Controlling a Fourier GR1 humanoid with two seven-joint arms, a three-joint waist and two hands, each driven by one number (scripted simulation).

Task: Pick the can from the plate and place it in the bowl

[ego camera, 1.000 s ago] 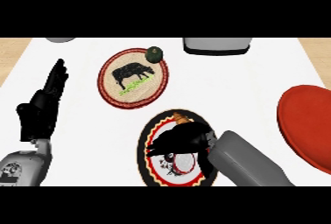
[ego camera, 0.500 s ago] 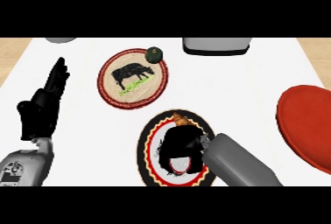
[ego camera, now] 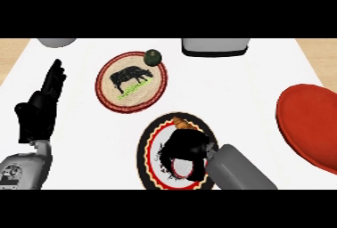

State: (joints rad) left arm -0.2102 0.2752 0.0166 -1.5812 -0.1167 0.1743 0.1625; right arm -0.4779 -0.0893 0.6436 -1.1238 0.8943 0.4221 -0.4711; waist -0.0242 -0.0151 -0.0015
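Two plates on the desk (ego camera: 223, 98): a black-and-red-rimmed plate (ego camera: 149, 147) toward the near edge, a woven plate with a black animal figure (ego camera: 132, 82) nearer the far edge. Right hand (ego camera: 187, 147) low over the near plate, covering most of its middle; open or closed, cannot tell from this view. Can partly visible under that hand, on the plate. Small orange-brown item (ego camera: 183, 124) on the far side of the same plate, just beside the hand. Dark round item (ego camera: 153, 55) at the woven plate's far rim. Red bowl (ego camera: 306, 124) at the right edge, well apart from the near plate. Left hand (ego camera: 39, 111) open, resting upright by the left edge. Step judged: grasp, lift not yet begun. Risks from here: can tipped or shoved across the plate by an off-centre closure; orange-brown item caught in the same grasp, given its closeness; plate dragged along on the lift; can knocked on the bowl's rim from too low a carry toward the right edge.
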